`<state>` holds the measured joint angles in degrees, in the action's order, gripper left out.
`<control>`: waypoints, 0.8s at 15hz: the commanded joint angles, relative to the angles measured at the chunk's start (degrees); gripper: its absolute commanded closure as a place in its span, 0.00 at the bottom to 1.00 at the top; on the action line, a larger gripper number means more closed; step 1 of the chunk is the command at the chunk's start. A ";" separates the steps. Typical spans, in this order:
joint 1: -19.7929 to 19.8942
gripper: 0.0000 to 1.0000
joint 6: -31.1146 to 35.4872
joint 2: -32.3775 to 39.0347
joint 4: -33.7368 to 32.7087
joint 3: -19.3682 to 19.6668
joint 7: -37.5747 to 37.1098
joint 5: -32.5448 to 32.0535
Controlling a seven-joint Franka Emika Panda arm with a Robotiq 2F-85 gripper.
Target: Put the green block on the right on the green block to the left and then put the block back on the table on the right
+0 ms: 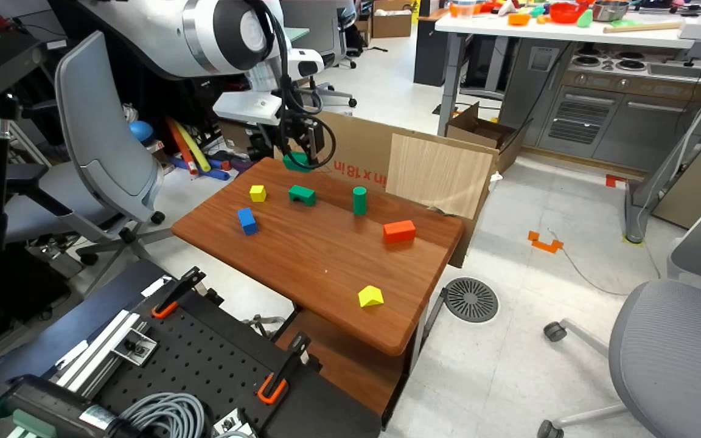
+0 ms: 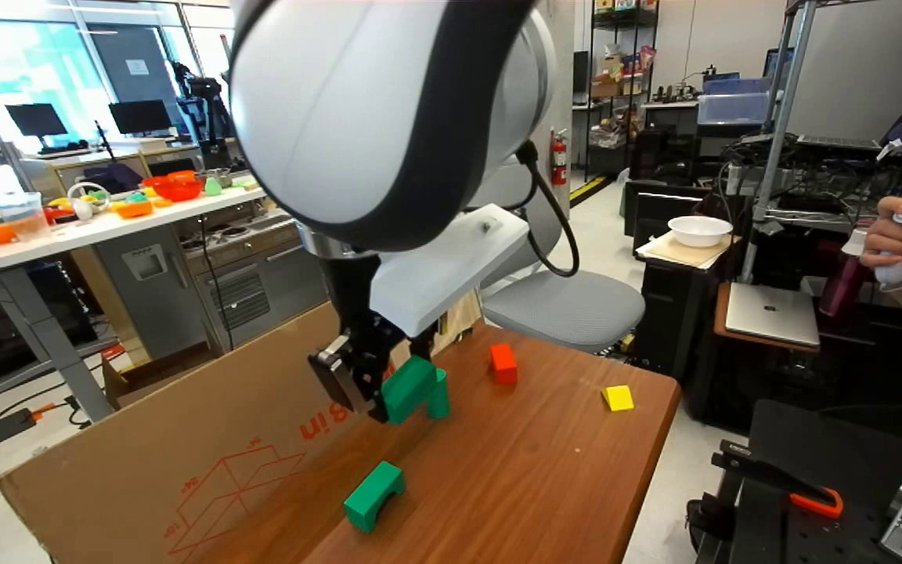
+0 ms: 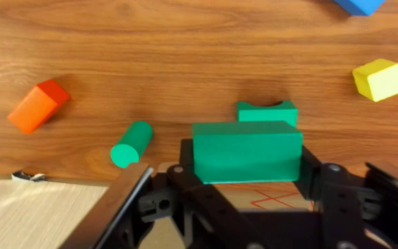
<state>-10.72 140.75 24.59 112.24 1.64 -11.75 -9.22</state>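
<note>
My gripper point(image 3: 246, 157) is shut on a green rectangular block point(image 3: 247, 162), with one finger at each end. It holds this block above the table; the held block also shows in both exterior views point(image 1: 297, 162) point(image 2: 409, 392). A green arch block point(image 3: 267, 114) lies on the table, partly hidden behind the held block in the wrist view. The arch block shows fully in both exterior views point(image 1: 302, 194) point(image 2: 373, 497). A green cylinder point(image 1: 359, 201) stands upright on the table, apart from the arch block. The table point(image 1: 302, 261) is a reddish-brown wooden top.
A yellow cube point(image 1: 257, 193), a blue block point(image 1: 247, 221), an orange-red block point(image 1: 399, 231) and a yellow wedge-like block point(image 1: 370, 296) rest on the table. A cardboard sheet point(image 2: 224, 439) stands along one table edge. A black pegboard bench point(image 1: 204, 353) stands beside the table.
</note>
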 commanded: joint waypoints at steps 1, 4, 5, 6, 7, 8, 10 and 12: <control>0.49 0.59 -1.75 2.21 -5.12 -2.21 2.62 0.34; 0.28 0.59 -2.28 4.60 -8.56 -3.02 2.40 0.81; 0.09 0.59 -2.34 5.43 -9.57 -3.05 1.92 0.79; 0.18 0.59 -2.61 6.24 -10.46 -3.30 1.94 1.25; 0.31 0.59 -2.93 7.07 -11.24 -3.50 2.06 1.73; 0.46 0.59 -3.46 8.05 -12.19 -3.60 2.14 2.18; 0.26 0.59 -4.56 10.02 -13.95 -3.18 1.61 2.05; -0.24 0.59 -6.21 12.19 -16.12 -2.49 0.42 1.51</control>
<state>-10.69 138.27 33.07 101.21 -1.26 -10.70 -8.48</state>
